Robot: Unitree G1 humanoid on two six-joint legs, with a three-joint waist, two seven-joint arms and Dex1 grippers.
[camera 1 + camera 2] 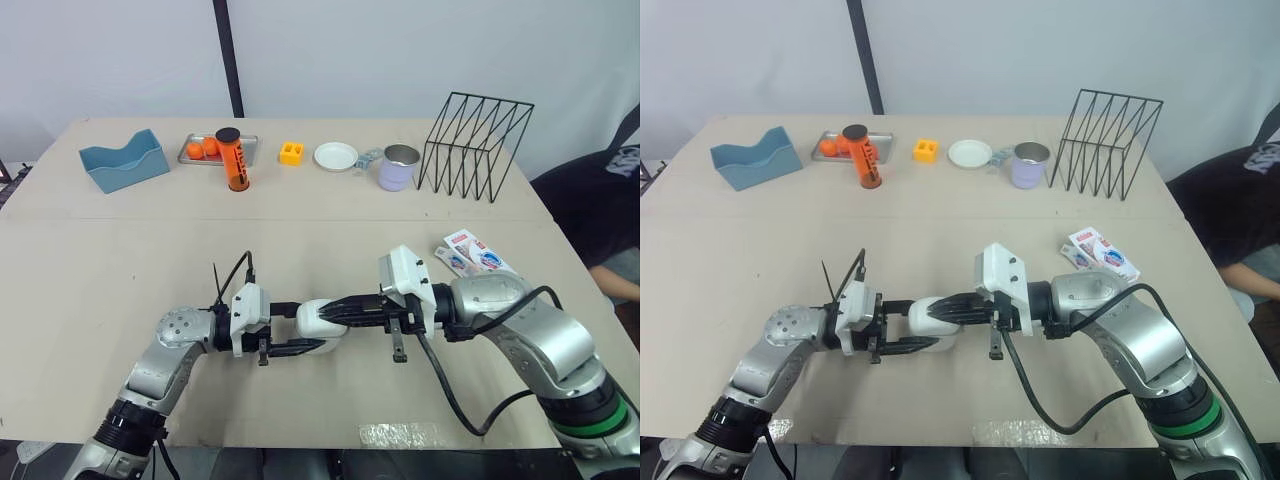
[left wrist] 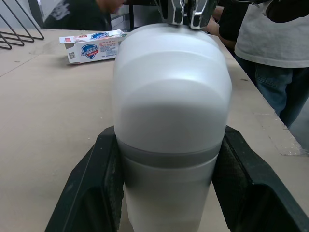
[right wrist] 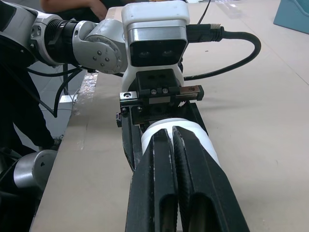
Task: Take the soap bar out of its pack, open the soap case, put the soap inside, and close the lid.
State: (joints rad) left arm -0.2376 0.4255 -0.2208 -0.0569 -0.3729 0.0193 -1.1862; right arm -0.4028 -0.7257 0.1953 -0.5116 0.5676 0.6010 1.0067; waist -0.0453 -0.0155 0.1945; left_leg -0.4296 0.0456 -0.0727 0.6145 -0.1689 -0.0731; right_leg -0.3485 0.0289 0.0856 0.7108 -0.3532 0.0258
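Gripping the white soap case [image 1: 322,318] sideways in the left gripper [image 1: 308,328] near the table's [image 1: 120,260] front edge, right gripper [image 3: 172,131] fingers drawn together against its top, soap pack [image 1: 475,253] well apart rightward.

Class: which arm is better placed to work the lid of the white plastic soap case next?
Probably right. The left gripper clamps the white plastic soap case by its sides, steadying it; the right gripper lies shut along its top.
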